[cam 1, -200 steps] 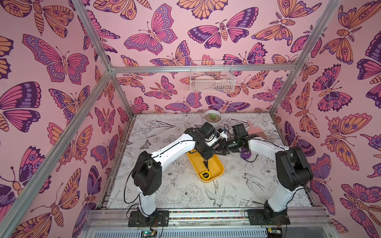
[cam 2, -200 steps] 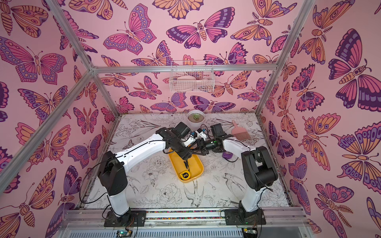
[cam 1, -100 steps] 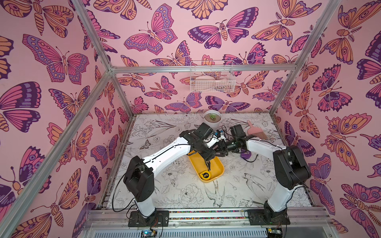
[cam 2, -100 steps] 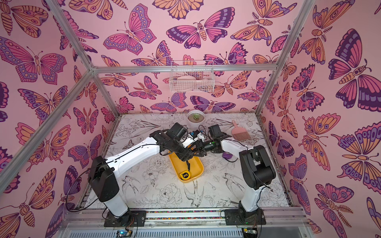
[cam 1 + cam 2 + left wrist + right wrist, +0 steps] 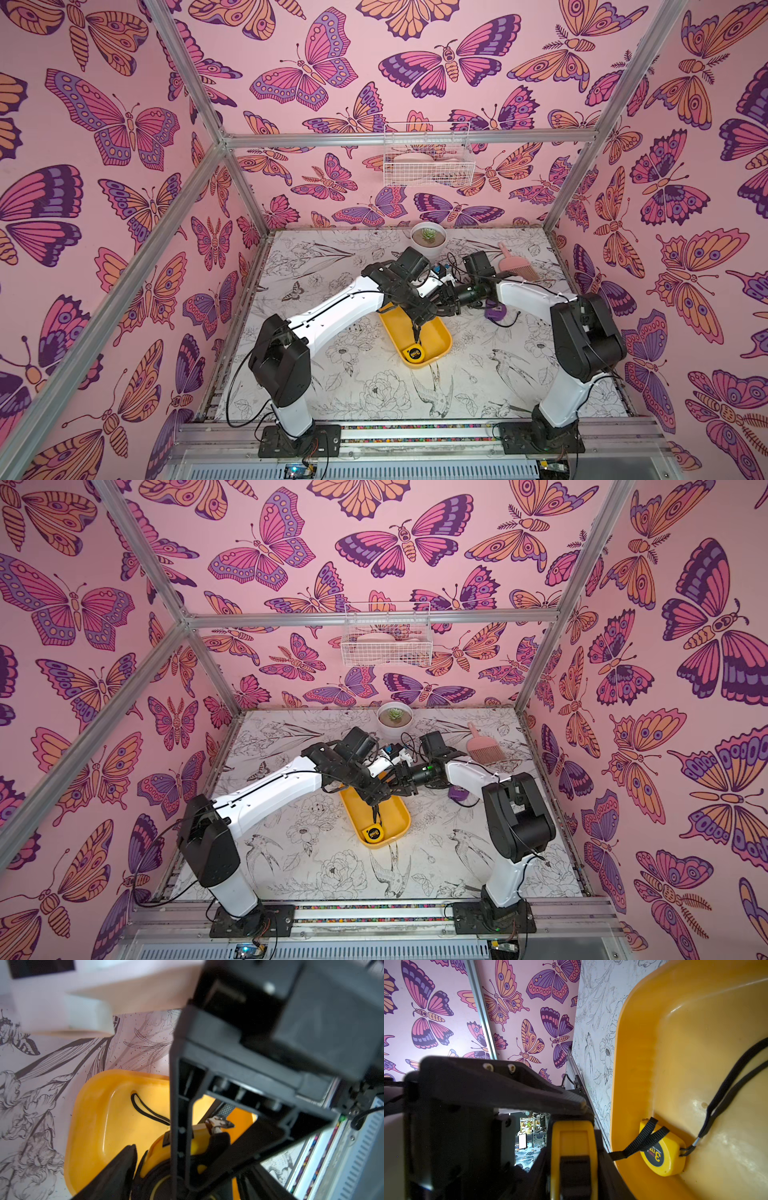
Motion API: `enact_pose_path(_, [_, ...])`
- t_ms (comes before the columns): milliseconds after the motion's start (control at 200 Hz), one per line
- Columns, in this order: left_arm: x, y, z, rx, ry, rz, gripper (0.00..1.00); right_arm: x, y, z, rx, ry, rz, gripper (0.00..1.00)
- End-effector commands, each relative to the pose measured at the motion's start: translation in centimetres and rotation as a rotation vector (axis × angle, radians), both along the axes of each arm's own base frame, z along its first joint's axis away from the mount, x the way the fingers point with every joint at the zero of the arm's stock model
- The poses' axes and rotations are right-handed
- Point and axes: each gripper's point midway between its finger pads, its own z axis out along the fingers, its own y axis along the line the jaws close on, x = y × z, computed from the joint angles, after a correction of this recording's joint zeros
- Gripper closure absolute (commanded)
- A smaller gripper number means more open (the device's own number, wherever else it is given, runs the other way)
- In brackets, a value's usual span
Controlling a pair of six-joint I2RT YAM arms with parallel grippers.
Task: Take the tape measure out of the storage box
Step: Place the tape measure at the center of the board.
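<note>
Tape measure [image 5: 574, 1142] clamped edge-on in right gripper [image 5: 445, 302]; left gripper [image 5: 182, 1172] spread open around it; second tape measure [image 5: 662, 1155], face marked "3m", lying in yellow storage box [image 5: 643, 1032].

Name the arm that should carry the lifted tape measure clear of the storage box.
Right, probably. The right gripper clamps the lifted tape measure above the storage box, while the left gripper stands open around it.
</note>
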Motion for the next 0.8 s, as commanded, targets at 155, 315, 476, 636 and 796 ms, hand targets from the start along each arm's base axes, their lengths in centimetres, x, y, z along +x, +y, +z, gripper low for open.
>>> enact_pose_path(155, [0.3, 0.4, 1.8, -0.04, -0.058, 0.047, 0.01, 2.4, -1.0, 0.3, -0.016, -0.101, -0.078, 0.75])
enact_pose_path(315, [1.5, 2.0, 2.3, -0.012, -0.109, 0.166, 0.0, 6.1, -4.5, 0.3, -0.036, -0.124, -0.242, 0.75])
enact_pose_path(476, [3.6, 4.2, 2.0, 0.014, -0.121, 0.319, 0.01, 9.6, -8.5, 0.4, -0.064, -0.153, -0.392, 0.75])
enact_pose_path(636, [4.3, 5.2, 1.3, 0.031, -0.111, 0.371, 0.01, 13.5, -11.4, 0.6, -0.089, -0.184, -0.528, 0.75])
enact_pose_path(796, [4.3, 5.9, 0.1, 0.069, -0.107, 0.392, 0.0, 16.3, -12.9, -0.6, -0.171, -0.197, -0.601, 0.75])
